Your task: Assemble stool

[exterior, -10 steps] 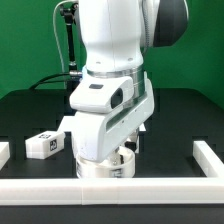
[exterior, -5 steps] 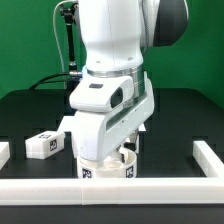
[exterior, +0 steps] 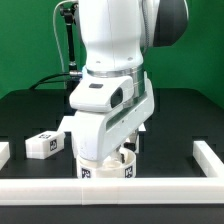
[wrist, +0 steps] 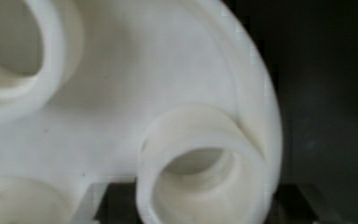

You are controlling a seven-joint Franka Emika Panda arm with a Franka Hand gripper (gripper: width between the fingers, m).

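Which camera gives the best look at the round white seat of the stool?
The wrist view: the seat fills the picture up close, and its round sockets are plain to see. The exterior view shows mostly the seat's tagged side, low in the picture, because the arm covers most of its top.

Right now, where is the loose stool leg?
In the exterior view, the loose leg lies on the black table toward that view's left, beside the arm and apart from the seat under it.
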